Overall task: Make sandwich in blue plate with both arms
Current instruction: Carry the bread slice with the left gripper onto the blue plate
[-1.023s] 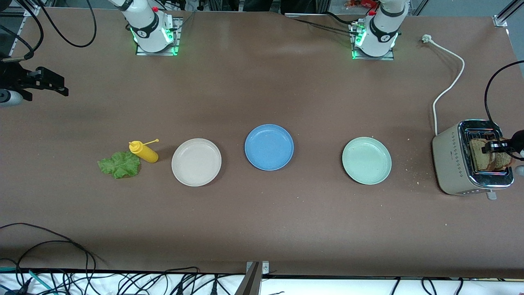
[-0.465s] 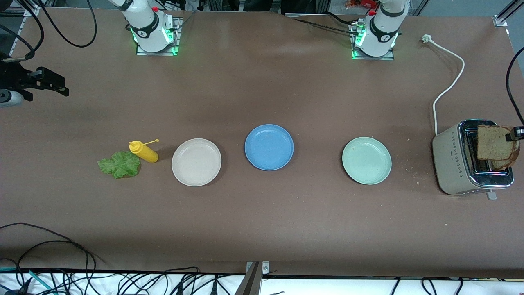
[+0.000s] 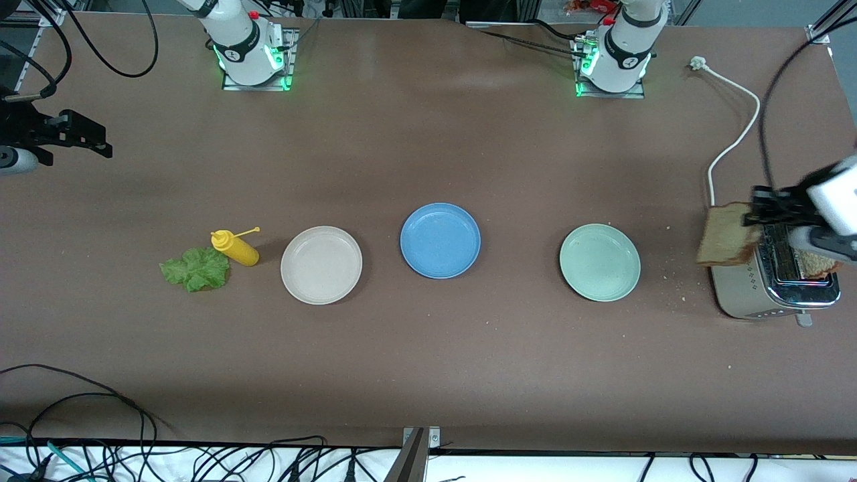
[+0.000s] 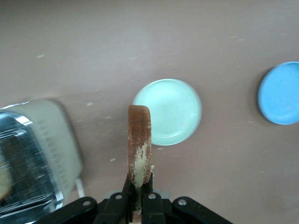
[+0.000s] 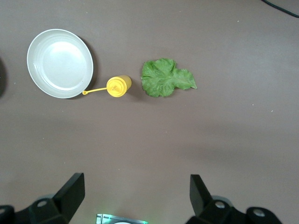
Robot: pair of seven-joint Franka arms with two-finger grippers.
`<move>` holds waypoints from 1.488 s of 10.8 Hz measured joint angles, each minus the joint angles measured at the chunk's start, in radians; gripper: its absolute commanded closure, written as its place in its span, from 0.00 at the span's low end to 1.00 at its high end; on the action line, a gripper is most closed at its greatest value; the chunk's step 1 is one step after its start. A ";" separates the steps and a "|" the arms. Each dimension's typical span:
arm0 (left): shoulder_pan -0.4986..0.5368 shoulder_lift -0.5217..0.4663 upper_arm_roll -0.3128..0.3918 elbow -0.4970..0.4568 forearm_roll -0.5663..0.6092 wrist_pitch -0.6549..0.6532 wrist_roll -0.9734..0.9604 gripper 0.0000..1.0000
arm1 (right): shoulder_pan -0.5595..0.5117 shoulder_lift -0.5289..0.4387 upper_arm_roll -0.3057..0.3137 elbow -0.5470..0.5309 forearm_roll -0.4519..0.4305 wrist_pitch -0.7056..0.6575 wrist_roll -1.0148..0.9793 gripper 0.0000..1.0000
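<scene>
- Since the earlier frame, the bread slice (image 3: 726,234) is carried off the toaster (image 3: 770,281) by the left gripper (image 3: 760,214), clenched on it.
- At 9 o'clock from the slice, the pale green plate (image 3: 600,262) is seen, then the blue plate (image 3: 440,240).
- A second slice (image 3: 818,264) is kept in the toaster.
- The right gripper (image 5: 135,191) is held released, waiting off to the side of the lettuce leaf (image 3: 195,269).

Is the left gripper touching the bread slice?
Touching. In the left wrist view, the left gripper has its jaws shut on the bottom edge of the upright bread slice, no gap visible.
</scene>
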State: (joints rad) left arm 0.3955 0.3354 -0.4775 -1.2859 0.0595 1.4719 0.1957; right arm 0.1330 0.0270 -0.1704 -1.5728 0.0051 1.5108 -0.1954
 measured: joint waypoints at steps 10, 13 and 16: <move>-0.411 0.385 -0.085 -0.049 -0.417 0.347 -0.308 1.00 | 0.000 0.005 0.000 -0.004 -0.001 0.013 0.000 0.00; -0.467 0.509 -0.084 -0.051 -0.451 0.469 -0.247 1.00 | 0.000 0.005 -0.001 -0.004 -0.001 0.015 0.001 0.00; -0.425 0.569 -0.070 -0.053 -0.510 0.481 -0.078 0.93 | 0.001 0.007 0.001 -0.005 -0.001 0.016 0.001 0.00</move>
State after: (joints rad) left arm -0.0299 0.9043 -0.5476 -1.3391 -0.4501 1.9531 0.1178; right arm 0.1345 0.0336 -0.1692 -1.5782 0.0043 1.5264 -0.1946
